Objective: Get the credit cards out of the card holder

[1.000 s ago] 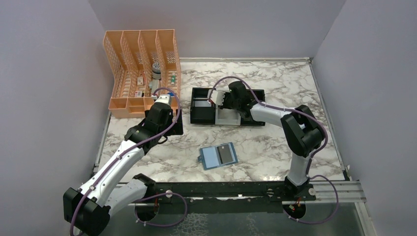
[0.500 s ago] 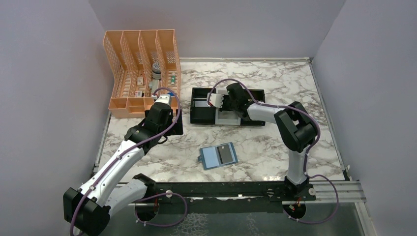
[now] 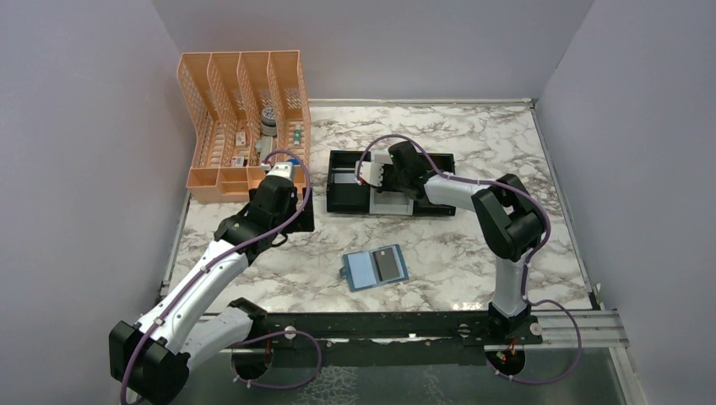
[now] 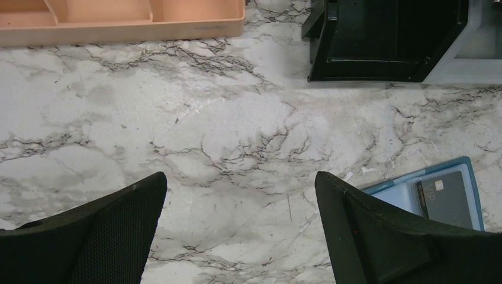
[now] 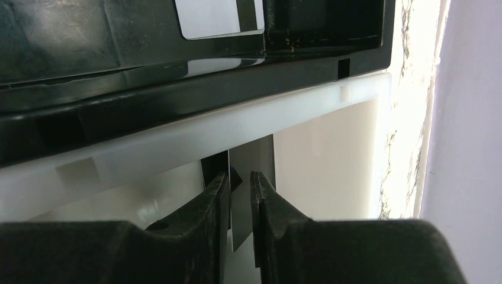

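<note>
Two cards in the black-and-white tray [image 3: 346, 196]: light card [image 5: 219, 18] with a dark stripe, flat in the left black compartment; grey card [image 5: 254, 155] standing on edge in the white middle compartment, close by the wall dividing white from black. One more, the black card [image 3: 388, 263], tucked in the right panel of the card holder [image 3: 364, 272], opened flat on the marble table [image 3: 473, 253] nearer the front edge and well apart from the tray. Right gripper [image 5: 240, 177] reaching down into the white compartment, fingers barely parted on either side of the grey card; cannot tell whether pinching it or letting it stand loose. Tight quarters there, with compartment walls close on both sides. Left gripper [image 4: 240, 176] spread wide with nothing between the fingers, above marble between the orange desk organiser [image 3: 241, 93] and the card holder, touching neither, just left of the tray's near corner. Marble showing on every side of the card holder, widest toward the table's right edge.
</note>
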`<state>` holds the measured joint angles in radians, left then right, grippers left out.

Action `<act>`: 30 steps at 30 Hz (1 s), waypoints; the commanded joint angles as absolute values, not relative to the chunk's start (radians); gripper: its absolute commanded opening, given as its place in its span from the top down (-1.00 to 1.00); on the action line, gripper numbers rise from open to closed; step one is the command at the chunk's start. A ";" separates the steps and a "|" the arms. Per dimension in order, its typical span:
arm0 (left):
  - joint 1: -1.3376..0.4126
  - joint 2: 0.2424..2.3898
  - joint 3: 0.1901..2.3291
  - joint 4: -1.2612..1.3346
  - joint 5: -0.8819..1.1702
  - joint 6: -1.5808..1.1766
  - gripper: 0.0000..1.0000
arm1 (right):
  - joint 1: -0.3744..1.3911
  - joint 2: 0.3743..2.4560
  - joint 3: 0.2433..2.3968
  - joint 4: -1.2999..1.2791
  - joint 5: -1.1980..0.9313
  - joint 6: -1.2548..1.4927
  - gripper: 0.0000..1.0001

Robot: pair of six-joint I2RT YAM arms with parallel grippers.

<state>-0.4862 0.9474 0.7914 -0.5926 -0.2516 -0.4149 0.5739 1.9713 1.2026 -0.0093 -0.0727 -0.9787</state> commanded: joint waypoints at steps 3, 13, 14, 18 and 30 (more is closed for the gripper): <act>-0.483 0.947 0.788 -0.585 -0.265 -0.403 -0.99 | 0.564 1.952 1.228 -0.042 -0.105 -0.952 0.58; -0.483 0.950 0.788 -0.585 -0.262 -0.403 -0.99 | 0.564 1.952 1.221 -0.028 -0.078 -0.941 0.57; -0.483 0.951 0.788 -0.585 -0.262 -0.402 -0.99 | 0.565 1.950 1.219 -0.023 -0.077 -0.938 0.56; -0.484 0.952 0.788 -0.585 -0.259 -0.402 -0.99 | 0.564 1.947 1.221 -0.017 -0.079 -0.913 0.56; -0.483 0.950 0.787 -0.585 -0.258 -0.402 -0.99 | 0.563 1.906 1.223 0.025 -0.125 -0.697 0.48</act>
